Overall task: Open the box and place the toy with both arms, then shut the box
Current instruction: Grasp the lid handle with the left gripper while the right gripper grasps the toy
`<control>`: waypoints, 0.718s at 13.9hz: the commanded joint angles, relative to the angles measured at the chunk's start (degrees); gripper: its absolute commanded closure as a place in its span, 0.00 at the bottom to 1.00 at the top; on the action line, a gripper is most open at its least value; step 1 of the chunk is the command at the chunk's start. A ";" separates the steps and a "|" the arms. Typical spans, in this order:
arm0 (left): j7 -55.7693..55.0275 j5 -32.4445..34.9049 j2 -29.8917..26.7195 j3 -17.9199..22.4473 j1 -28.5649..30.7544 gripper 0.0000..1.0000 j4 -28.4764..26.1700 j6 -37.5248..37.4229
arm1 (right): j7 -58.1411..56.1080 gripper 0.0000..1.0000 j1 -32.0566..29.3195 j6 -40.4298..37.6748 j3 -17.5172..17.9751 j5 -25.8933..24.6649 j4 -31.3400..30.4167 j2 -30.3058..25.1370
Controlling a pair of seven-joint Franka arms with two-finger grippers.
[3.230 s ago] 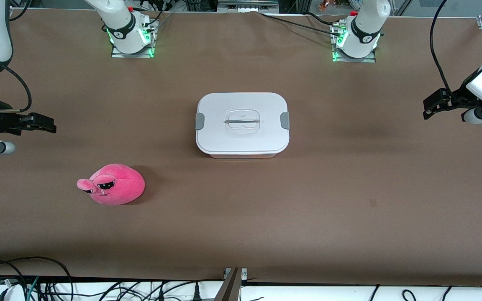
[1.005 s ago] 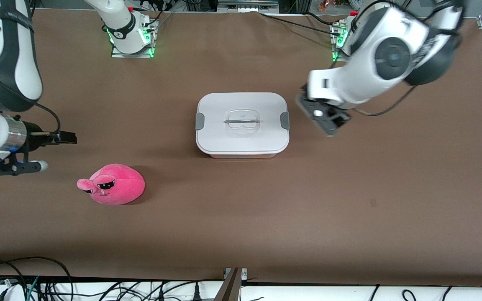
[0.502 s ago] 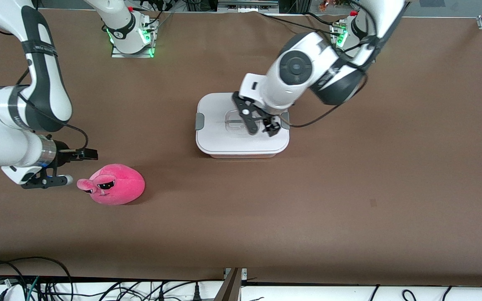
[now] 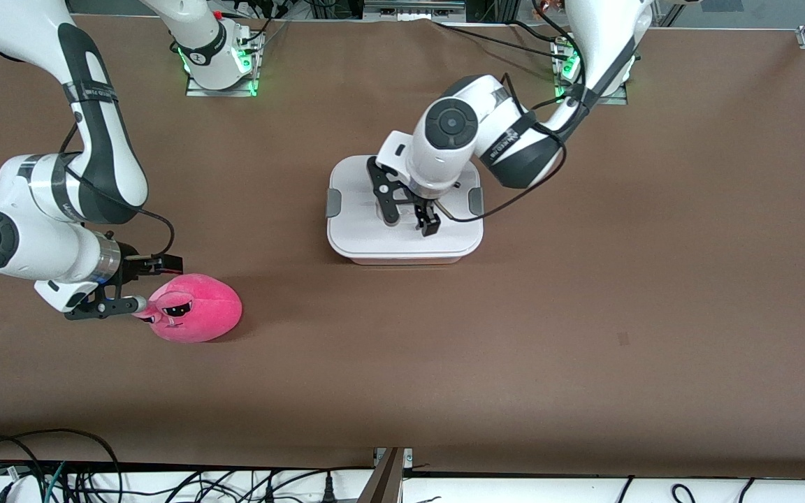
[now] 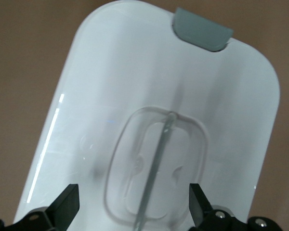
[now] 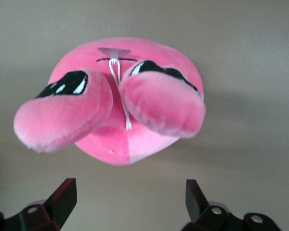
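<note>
Front view: box [image 4: 402, 241] sits mid-counter [image 4: 584, 314], lid on, grey clips at both ends. Left gripper [image 4: 411, 218] hangs over the lid, jaws open, straddling the clear recessed handle [image 5: 156, 166]; nothing gripped. Toy [image 4: 196, 309] lies on the counter toward the right arm's end, nearer the camera than the box, well apart from it. Right gripper [image 4: 142, 285] is just beside the toy's snout end, jaws open, empty. Right wrist view: toy [image 6: 120, 101] faces the open jaws, not between them
</note>
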 commanded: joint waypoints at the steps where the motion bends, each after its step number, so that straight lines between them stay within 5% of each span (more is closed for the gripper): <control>1: 0.71 2.85 1.40 0.27 -1.66 0.04 1.96 -0.32 | -1.05 0.00 -0.13 2.47 0.26 0.82 -1.08 0.04; 6: 4.14 4.18 1.85 0.35 -1.40 0.82 1.96 -0.40 | -2.72 0.00 -0.13 8.88 0.87 0.82 -3.01 0.57; 8: 4.32 4.18 1.85 0.35 -1.13 1.00 1.96 -0.40 | -2.72 0.00 -0.13 11.25 1.32 0.82 -4.07 0.57; 10: 4.40 4.18 1.58 0.27 -1.13 1.00 2.04 -0.40 | -2.89 0.00 -0.13 13.36 1.40 0.82 -5.03 0.57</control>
